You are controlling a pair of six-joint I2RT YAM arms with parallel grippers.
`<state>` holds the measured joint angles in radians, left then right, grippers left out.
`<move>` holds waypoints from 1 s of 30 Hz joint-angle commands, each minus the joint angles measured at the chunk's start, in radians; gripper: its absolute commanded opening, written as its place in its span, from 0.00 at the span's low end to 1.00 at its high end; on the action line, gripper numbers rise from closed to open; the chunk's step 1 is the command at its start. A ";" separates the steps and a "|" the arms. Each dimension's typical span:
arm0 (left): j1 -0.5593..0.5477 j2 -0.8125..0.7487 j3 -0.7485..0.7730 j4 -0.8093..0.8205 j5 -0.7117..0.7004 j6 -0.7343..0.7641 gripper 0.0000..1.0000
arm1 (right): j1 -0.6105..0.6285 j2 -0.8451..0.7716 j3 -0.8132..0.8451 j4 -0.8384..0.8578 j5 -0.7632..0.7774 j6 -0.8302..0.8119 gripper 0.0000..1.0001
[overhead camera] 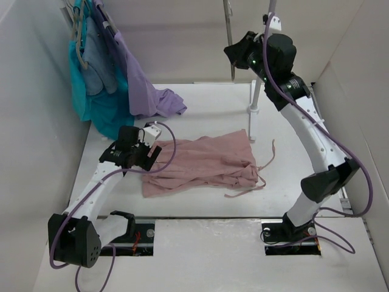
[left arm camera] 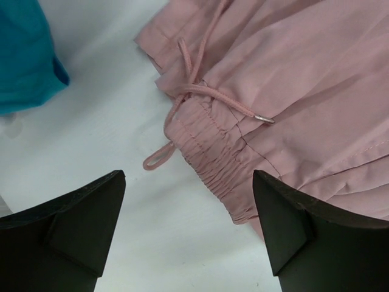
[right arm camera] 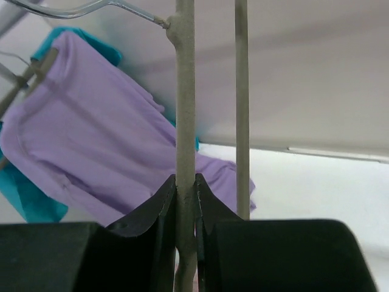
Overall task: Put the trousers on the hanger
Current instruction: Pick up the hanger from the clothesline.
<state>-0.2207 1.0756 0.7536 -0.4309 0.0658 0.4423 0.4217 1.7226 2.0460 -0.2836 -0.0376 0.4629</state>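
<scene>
Trousers point(overhead camera: 200, 163): they lie flat and rumpled on the table point(overhead camera: 285, 182), just beside the foot of the white post point(overhead camera: 254, 97), on the left arm's side of it. Nothing grips them.

Hanger point(right arm camera: 185, 109): it is held high up, near the top of the post and well above the trousers. The right gripper point(right arm camera: 185, 182) is clamped on one of its thin grey bars, and a second bar runs parallel just beside the first.

Left gripper point(left arm camera: 188, 182): its jaws stand wide apart, hovering over the edge of the trousers farthest from the post. The gathered waistband point(left arm camera: 213, 159) lies between its fingers, not yet touched.

Handling, as judged:
- The cloth looks light, soft and limp, so it will sag and fold wherever it goes unsupported.
- The waistband is the thickest and firmest part and offers the surest pinch. A grip on a single layer of the leg cloth may slip or lift only part of the garment.
- The drawstring point(left arm camera: 200, 91) trails loose, with a metal tip, and could snag on the hanger bar.
- The hanger looks stiff, slim and smooth, so draped cloth may slide off it unless balanced evenly across the bar.
</scene>
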 commanded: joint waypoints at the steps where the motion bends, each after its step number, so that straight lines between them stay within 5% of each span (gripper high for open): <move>1: 0.003 -0.045 0.079 0.038 -0.012 0.033 0.83 | 0.006 -0.075 -0.084 0.041 0.108 -0.056 0.00; 6: 0.003 -0.042 0.193 0.029 0.084 0.033 0.83 | 0.084 -0.171 -0.269 -0.011 0.197 -0.056 0.00; 10: -0.011 -0.011 0.276 -0.046 0.190 0.012 0.82 | 0.167 -0.328 -0.588 -0.002 0.249 0.027 0.00; 20: -0.279 0.184 0.515 -0.180 0.294 -0.046 0.80 | 0.387 -0.701 -1.256 -0.123 0.445 0.382 0.00; 30: -0.381 0.538 0.883 -0.127 0.681 -0.330 0.92 | 0.471 -0.641 -1.518 0.022 0.450 0.571 0.00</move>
<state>-0.5625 1.5436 1.5436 -0.5705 0.5655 0.2375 0.8848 1.0546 0.5541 -0.3424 0.3870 0.9512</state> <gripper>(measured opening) 0.916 0.178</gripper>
